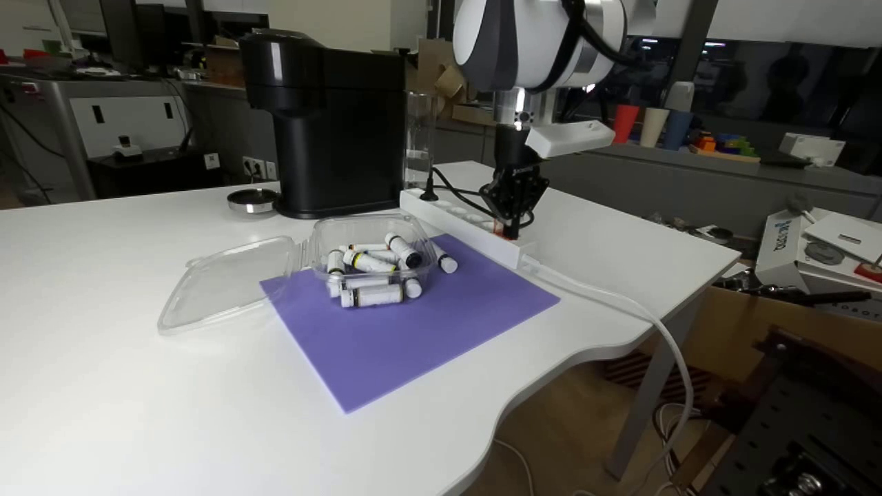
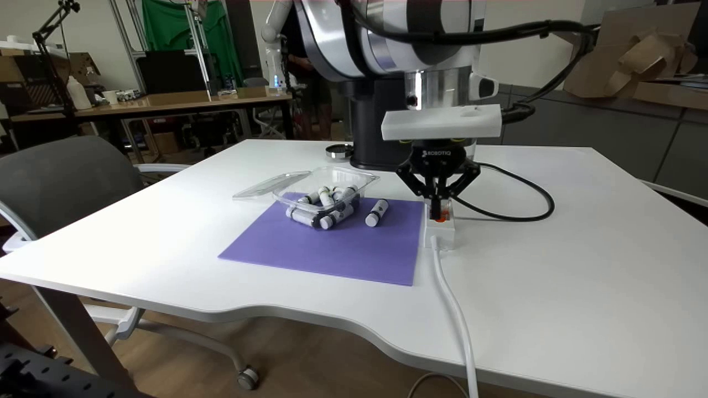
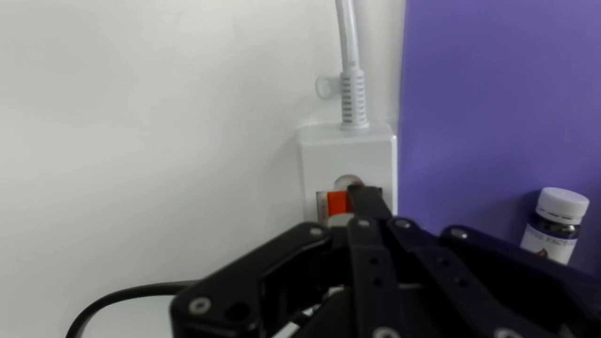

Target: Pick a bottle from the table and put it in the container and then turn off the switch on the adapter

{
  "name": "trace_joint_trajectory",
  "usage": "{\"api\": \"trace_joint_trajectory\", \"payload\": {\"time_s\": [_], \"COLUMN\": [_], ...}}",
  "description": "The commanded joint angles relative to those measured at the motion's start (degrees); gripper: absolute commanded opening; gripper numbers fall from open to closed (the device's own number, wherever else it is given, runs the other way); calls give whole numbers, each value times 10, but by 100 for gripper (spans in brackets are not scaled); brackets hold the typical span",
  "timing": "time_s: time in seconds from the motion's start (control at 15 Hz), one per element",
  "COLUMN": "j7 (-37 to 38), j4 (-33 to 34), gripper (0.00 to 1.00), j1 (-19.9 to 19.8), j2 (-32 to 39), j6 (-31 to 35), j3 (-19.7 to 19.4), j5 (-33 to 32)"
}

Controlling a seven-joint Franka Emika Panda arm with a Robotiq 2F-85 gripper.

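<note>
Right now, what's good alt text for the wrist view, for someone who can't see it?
Closed black robot fingers partly cover an orange-red switch on a white rectangular power strip, whose white cable runs toward the top. To the right, a small white-capped dark bottle lies on a flat purple sheet.

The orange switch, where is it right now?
In the wrist view, the orange switch is on the white power strip, below its white cord, partly hidden on its right by the closed gripper.

The mat (image 1: 413, 344) is purple, the table (image 1: 138, 399) white, the gripper (image 2: 436, 211) black — the switch (image 3: 338, 203) orange-red, its adapter (image 3: 348, 155) white, the bottle (image 3: 555, 227) banded white and dark.
</note>
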Motion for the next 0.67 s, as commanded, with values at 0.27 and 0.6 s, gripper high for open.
{"api": "trace_joint_trajectory", "payload": {"time_s": [0.27,0.6], "j7": [-52,-47], "j4": [51,37], "gripper": [0,0], "j1": [-14,-4], "j2": [34,20], "j6": [-40,-30], "j3": [9,3], "j5": [-11,-28]}}
